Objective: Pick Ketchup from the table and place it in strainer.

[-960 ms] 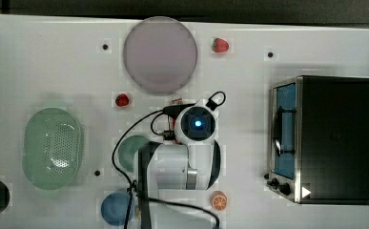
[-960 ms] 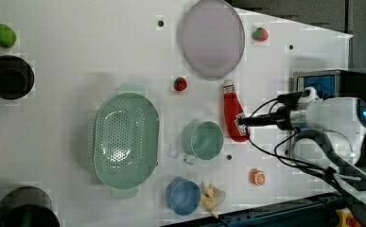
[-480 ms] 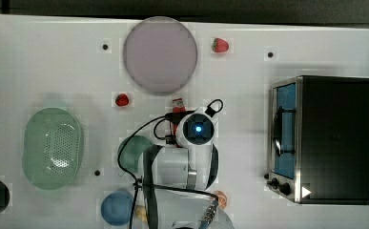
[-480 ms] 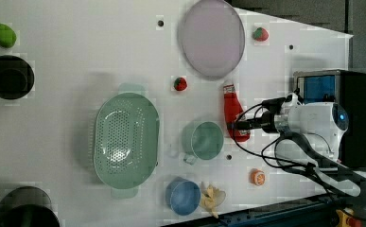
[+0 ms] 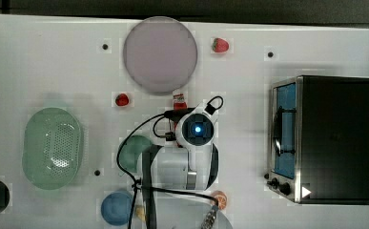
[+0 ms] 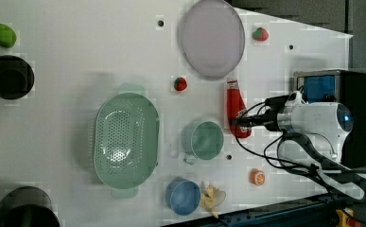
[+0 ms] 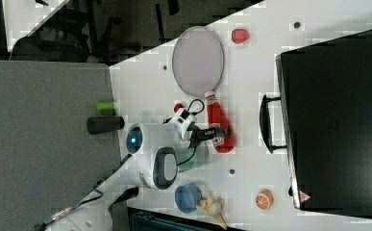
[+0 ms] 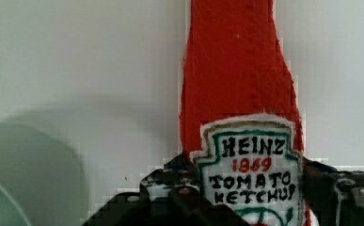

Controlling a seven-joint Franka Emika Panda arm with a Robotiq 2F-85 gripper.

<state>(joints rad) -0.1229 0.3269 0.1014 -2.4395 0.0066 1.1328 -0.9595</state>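
Red felt Ketchup (image 6: 237,108): lies flat on the worktop, just beside the green mug (image 6: 205,140), on the mug's right in the left view; its white cap end points toward the lilac plate (image 6: 212,38).
End effector (image 8: 245,197): down over the label end of the Ketchup; the wrist view shows a dark finger (image 8: 170,193) on each flank of the label. The fingers already press the bottle.
Strainer (image 6: 125,140): pale mint, on the mug's far side from the Ketchup, well apart from the bottle.
Near the mug: a small round red fruit (image 6: 180,83) toward the plate; a blue bowl (image 6: 183,196), a banana peel (image 6: 213,197) and an orange slice (image 6: 257,177) toward the lower edge in the left view.
Worktop (image 5: 53,57): plain white, with small dark holes dotted over it; a black toaster oven (image 5: 332,138) stands well to the mug's right in the top view, and a strawberry (image 5: 220,45) lies just past the plate.
Room: dark surroundings beyond the worktop; a grey panel (image 7: 44,139) in the right view.
Change from the earlier frame: in the top view the arm's head has moved lower; in the left view the end effector has closed in over the bottle, and its fingers have drawn in from nearly full spread. The Ketchup has shifted a little.
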